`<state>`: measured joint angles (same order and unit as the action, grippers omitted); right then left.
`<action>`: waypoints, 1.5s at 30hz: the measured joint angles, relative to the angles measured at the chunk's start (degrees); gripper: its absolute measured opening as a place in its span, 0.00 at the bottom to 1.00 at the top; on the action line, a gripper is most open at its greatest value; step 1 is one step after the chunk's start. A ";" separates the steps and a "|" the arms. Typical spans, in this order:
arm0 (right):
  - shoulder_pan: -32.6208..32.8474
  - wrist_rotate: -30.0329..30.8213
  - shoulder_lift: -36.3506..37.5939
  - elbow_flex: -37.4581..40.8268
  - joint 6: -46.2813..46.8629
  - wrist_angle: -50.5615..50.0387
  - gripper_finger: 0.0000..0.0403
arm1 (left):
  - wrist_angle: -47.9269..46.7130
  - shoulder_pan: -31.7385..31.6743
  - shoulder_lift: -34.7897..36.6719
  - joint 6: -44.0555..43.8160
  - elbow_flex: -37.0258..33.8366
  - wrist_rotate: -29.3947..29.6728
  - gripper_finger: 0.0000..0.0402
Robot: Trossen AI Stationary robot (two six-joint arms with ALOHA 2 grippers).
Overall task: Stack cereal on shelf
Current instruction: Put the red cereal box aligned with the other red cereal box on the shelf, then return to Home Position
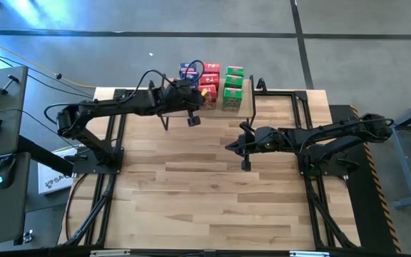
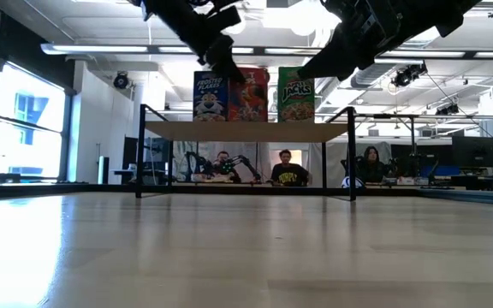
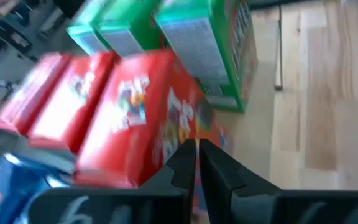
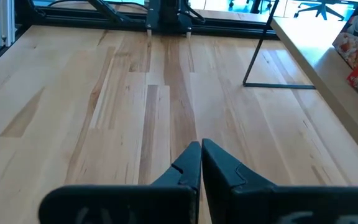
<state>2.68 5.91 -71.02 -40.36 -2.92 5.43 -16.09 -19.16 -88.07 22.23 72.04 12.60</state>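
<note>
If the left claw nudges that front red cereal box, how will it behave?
The red box stands tall and narrow, so it probably tips easily. Being printed cardboard, it is likely light and dents under squeezing. Green boxes crowd beside it, so it may knock them.

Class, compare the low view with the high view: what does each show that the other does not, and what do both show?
Only the low view shows seated people behind the shelf. Only the high view shows the whole table, the left gripper by the shelf and the right gripper over bare tabletop. Both show the shelf carrying blue boxes, red boxes and green boxes.
</note>
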 joint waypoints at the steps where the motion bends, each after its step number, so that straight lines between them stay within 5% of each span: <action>1: 0.00 0.00 0.00 0.00 -0.04 0.02 0.00 | 0.78 0.00 -0.12 0.14 0.10 0.00 0.03; 7: 0.00 -0.09 0.00 0.00 -0.07 0.01 0.00 | -0.91 0.34 -0.08 0.84 -0.01 0.78 0.03; 16: 0.00 -0.09 0.00 0.00 -0.07 0.02 0.00 | -7.17 3.38 2.69 -1.53 -0.03 10.08 0.03; 29: 0.00 -0.09 0.00 0.00 0.11 0.24 0.00 | -5.39 2.25 -0.54 -2.67 -0.01 10.04 0.03; 33: 0.01 -0.09 0.00 0.00 0.08 0.34 0.00 | -2.66 2.25 -0.81 -2.64 0.01 5.72 0.03; 38: 0.00 -0.57 1.63 -0.02 -4.43 0.60 0.00 | -0.95 2.25 1.93 -5.01 -0.20 -6.70 0.02; 45: -3.50 -5.97 9.72 5.56 -9.60 5.07 0.00 | 10.53 1.81 14.40 -9.54 -17.13 -18.34 0.00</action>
<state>-0.82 -0.06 -61.31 -34.80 -12.51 10.50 -5.56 -17.34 -73.67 12.69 54.92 -5.74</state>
